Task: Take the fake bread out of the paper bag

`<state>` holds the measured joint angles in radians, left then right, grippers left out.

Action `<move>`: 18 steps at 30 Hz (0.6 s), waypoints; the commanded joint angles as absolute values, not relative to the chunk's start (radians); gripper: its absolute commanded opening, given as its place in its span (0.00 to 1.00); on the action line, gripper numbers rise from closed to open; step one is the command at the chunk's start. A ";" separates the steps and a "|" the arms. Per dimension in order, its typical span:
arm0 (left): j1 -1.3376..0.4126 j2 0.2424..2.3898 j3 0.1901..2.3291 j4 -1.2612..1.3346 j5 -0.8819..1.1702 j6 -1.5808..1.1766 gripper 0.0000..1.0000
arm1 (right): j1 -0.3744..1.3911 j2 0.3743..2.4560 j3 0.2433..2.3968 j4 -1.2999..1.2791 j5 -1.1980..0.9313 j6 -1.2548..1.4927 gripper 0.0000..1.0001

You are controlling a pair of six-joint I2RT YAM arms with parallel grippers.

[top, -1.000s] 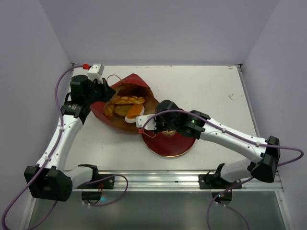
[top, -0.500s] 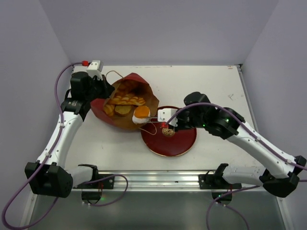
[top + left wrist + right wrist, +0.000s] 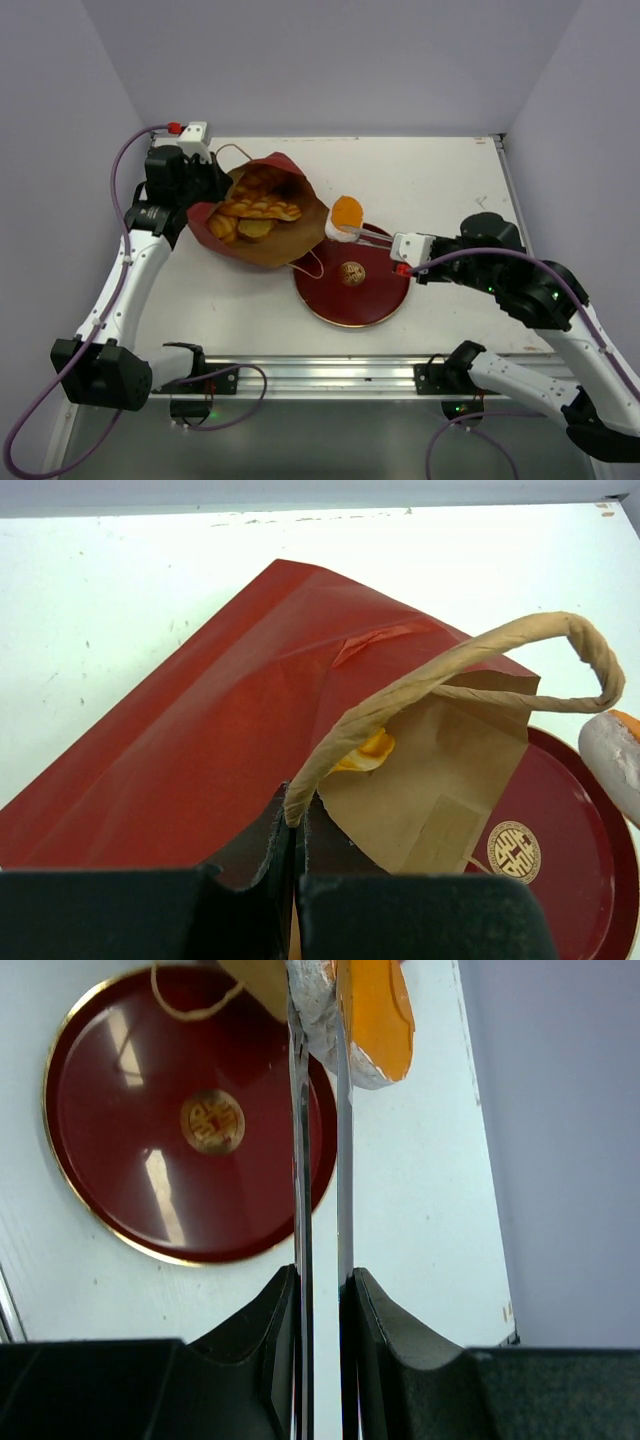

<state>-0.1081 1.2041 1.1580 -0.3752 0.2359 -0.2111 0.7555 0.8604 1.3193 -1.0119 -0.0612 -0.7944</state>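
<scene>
Right gripper (image 3: 342, 232) holds bread (image 3: 347, 212) over white table (image 3: 440, 180) (lilac walls (image 3: 330, 60)).

One paper bag (image 3: 285, 245) is clamped at its rim in the left pincer (image 3: 214, 188), and it carries two cord handles (image 3: 450, 665). One orange bread slice (image 3: 347, 212) is pinched in the right pincer (image 3: 343, 233). At least three more bread pieces (image 3: 262, 210) lie inside the bag. One red plate (image 3: 350, 300) sits just beside the right pincer.

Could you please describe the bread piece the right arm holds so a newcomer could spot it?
Start at the round dark-red plate beside the paper bag. At its far rim, the right pincer grips a round orange-topped slice, the only bread outside that bag.
</scene>
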 commanded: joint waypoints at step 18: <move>-0.107 1.132 1.175 -0.382 0.146 -0.149 0.00 | 0.729 0.848 0.936 -0.821 0.109 -0.893 0.03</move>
<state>-0.1078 1.1664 1.1595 -0.3916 0.1658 -0.1707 0.7208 0.8452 0.9470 -0.9504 0.0689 -0.8726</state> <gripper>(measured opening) 0.016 0.274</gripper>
